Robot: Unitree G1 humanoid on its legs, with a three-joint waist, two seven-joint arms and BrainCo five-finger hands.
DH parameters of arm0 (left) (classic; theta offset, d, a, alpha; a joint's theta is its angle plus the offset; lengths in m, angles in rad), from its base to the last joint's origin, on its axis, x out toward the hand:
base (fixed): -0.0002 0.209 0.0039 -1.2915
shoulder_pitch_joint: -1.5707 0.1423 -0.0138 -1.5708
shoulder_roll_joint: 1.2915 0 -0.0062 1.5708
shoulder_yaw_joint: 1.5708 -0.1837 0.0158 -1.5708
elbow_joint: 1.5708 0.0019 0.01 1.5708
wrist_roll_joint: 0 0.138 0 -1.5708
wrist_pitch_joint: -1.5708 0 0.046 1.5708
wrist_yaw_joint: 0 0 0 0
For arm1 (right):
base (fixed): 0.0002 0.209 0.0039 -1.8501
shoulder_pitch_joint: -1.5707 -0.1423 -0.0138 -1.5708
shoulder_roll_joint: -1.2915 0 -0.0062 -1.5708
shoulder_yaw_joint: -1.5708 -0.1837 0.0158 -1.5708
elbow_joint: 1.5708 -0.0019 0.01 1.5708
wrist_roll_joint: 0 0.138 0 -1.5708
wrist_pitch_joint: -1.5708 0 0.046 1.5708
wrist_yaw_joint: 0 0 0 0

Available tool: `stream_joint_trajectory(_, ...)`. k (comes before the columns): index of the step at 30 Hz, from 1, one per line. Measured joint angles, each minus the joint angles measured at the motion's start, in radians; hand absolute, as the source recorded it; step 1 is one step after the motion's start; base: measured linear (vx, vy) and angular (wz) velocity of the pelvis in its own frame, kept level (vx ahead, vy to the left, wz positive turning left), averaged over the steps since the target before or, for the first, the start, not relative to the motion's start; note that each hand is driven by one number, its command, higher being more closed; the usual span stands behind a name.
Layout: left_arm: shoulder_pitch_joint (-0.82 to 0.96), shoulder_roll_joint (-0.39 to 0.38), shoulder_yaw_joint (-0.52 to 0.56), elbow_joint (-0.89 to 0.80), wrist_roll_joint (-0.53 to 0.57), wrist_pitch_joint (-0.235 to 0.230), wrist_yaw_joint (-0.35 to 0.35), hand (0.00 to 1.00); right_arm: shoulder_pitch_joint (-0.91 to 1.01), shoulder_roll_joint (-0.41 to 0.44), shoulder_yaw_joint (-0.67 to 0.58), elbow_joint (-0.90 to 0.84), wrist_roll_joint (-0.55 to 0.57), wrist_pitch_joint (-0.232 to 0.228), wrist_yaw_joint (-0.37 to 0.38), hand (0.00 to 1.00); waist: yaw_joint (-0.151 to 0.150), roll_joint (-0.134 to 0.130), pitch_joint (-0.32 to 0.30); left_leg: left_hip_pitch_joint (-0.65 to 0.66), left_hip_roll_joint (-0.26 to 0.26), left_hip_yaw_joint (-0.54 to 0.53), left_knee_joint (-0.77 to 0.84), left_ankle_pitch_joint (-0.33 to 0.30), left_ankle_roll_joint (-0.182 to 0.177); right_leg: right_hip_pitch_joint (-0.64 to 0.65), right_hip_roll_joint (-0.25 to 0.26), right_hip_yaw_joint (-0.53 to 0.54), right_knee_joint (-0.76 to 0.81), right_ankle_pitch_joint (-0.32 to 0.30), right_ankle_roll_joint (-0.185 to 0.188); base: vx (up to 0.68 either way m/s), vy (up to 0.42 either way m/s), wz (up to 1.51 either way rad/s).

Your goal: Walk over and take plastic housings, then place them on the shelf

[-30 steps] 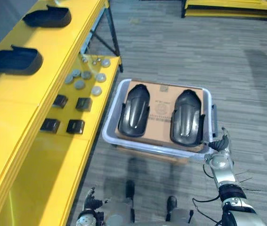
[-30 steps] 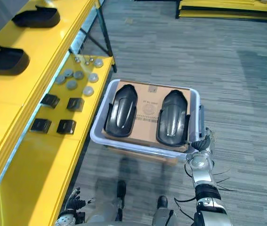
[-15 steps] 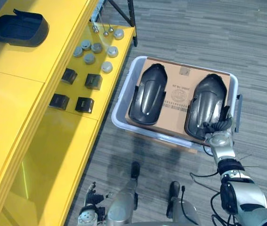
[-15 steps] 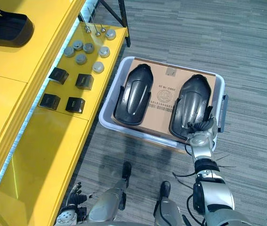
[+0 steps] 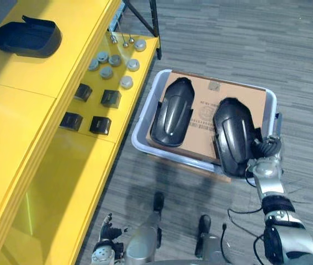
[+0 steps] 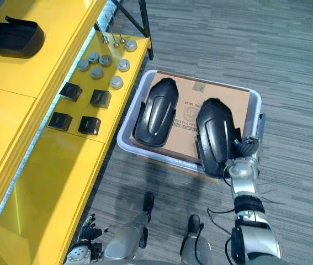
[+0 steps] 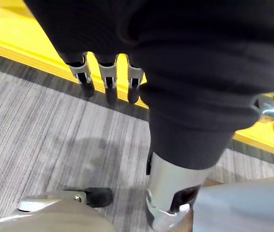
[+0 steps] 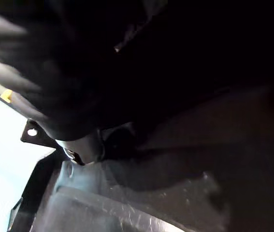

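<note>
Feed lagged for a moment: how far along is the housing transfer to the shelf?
Done: two black housings lie on the yellow shelf's top level. In hand: the right hand is at the right housing, which sits skewed, overhanging the bin's near rim; its grip is hidden. Left: the left housing lies untouched on the cardboard; the left hand hangs open.

Bright yellow shelf (image 5: 46, 182), grey striped carpet (image 5: 228, 38), pale lilac-grey tub (image 5: 141, 124), brown cardboard sheet (image 5: 203, 113) with black print, glossy black left housing (image 5: 173, 110) and right housing (image 5: 233, 135), matt black blocks (image 5: 110, 97), silver-grey discs (image 5: 126, 81)
</note>
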Motion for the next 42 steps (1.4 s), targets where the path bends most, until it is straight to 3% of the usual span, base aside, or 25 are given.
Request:
stream_joint_trajectory(3, 0.004, -0.004, 0.029, -0.057, -0.001, 0.011, 0.000, 0.00, 0.073, 0.040, -0.039, -0.148, -0.018, -0.001, -0.014, 1.00, -0.004, -0.016, -0.024, 0.005, 0.002, 0.006, 0.000, 0.000, 0.000, 0.001, 0.002, 0.008, 0.000, 0.000, 0.000, -0.01, -0.009, -0.07)
stream_joint_trajectory(8, 0.047, -0.026, 0.079, -0.344, -0.022, 0.008, 0.008, 0.00, 0.173, 0.128, -0.075, -0.363, -0.055, -0.011, -0.038, 1.00, -0.004, -0.052, -0.081, 0.031, 0.014, 0.023, 0.000, -0.012, -0.009, 0.016, 0.005, 0.027, -0.001, 0.000, 0.000, 0.00, -0.015, -0.12)
stream_joint_trajectory(9, 0.047, -0.026, 0.079, -0.344, -0.022, 0.008, 0.008, 0.00, 0.173, 0.128, -0.075, -0.363, -0.055, -0.011, -0.038, 1.00, -0.004, -0.052, -0.081, 0.031, 0.014, 0.023, 0.000, -0.012, -0.009, 0.016, 0.005, 0.027, -0.001, 0.000, 0.000, -0.04, -0.002, -0.04)
stream_joint_trajectory(14, 0.079, -0.091, 0.066, -0.660, -0.097, -0.023, 0.053, 0.00, 0.236, 0.203, -0.012, -0.537, -0.099, -0.019, -0.046, 1.00, -0.024, -0.051, -0.122, 0.046, 0.014, 0.027, -0.001, -0.014, -0.010, 0.027, 0.004, 0.031, -0.001, -0.001, 0.000, -0.01, 0.001, -0.01)
stream_joint_trajectory(18, 0.058, -0.088, -0.043, -0.869, -0.075, -0.052, 0.082, 0.00, 0.258, 0.230, 0.102, -0.633, -0.179, -0.048, -0.054, 1.00, -0.027, -0.049, -0.150, 0.067, 0.015, 0.037, -0.001, -0.014, -0.009, 0.037, 0.004, 0.040, -0.001, -0.001, 0.000, -0.02, 0.001, -0.05)
stream_joint_trajectory(25, -0.002, -0.064, -0.208, -0.914, -0.023, -0.056, 0.093, 0.00, 0.257, 0.265, 0.261, -0.687, -0.226, -0.055, -0.054, 1.00, -0.027, -0.050, -0.187, 0.086, 0.017, 0.050, -0.001, -0.014, -0.010, 0.051, 0.005, 0.050, -0.003, 0.002, 0.000, -0.01, 0.001, -0.04)
stream_joint_trajectory(29, -0.053, -0.039, -0.300, -0.913, 0.067, -0.045, 0.092, 0.00, 0.256, 0.265, 0.367, -0.691, -0.266, -0.075, -0.054, 1.00, -0.028, -0.050, -0.220, 0.088, 0.018, 0.060, -0.002, -0.014, -0.010, 0.055, 0.007, 0.063, -0.020, 0.016, 0.003, -0.01, 0.006, -0.09)
stream_joint_trajectory(38, -0.100, 0.005, -0.349, -0.889, 0.101, 0.001, 0.112, 0.00, 0.247, 0.262, 0.453, -0.692, -0.310, -0.080, -0.065, 1.00, -0.030, -0.051, -0.250, 0.098, 0.018, 0.081, -0.008, -0.018, -0.014, 0.069, 0.008, 0.076, -0.055, 0.041, 0.003, -0.02, 0.006, -0.07)
stream_joint_trajectory(42, -0.161, 0.021, -0.428, -0.856, 0.101, 0.024, 0.111, 0.00, 0.235, 0.262, 0.580, -0.692, -0.313, -0.090, -0.049, 1.00, -0.034, -0.054, -0.260, 0.097, 0.018, 0.090, -0.008, -0.018, -0.015, 0.069, 0.008, 0.092, -0.069, 0.048, 0.007, -0.02, 0.005, -0.07)
